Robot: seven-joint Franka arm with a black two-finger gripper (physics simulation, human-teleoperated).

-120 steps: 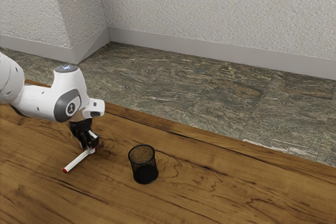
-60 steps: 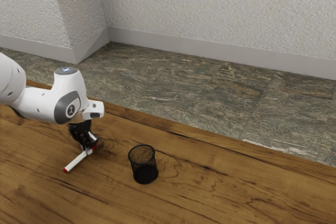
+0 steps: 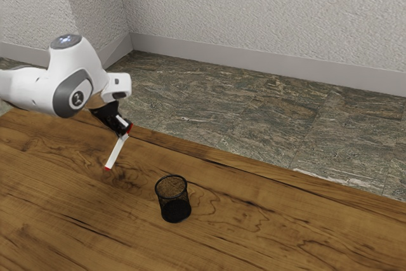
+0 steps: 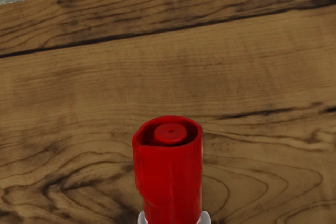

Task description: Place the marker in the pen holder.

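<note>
In the exterior view the black gripper [image 3: 122,132] is shut on the white marker [image 3: 117,152] near its red-capped end. The marker hangs tilted above the table, its other end, tipped red, pointing down toward the exterior view's left. The black mesh pen holder [image 3: 173,199] stands upright on the table, lower than the gripper and off to the exterior view's right, apart from the marker. Large in the wrist view is the red cap [image 4: 170,182] of the held marker, its hollow end facing the camera.
The brown wooden table [image 3: 266,220] extends around the pen holder and toward the exterior view's right. Past its far edge lie a stone floor [image 3: 254,118] and a pale wall [image 3: 266,17].
My gripper has risen from the table with the marker in it, which now hangs more steeply. The pen holder has stayed where it was.
</note>
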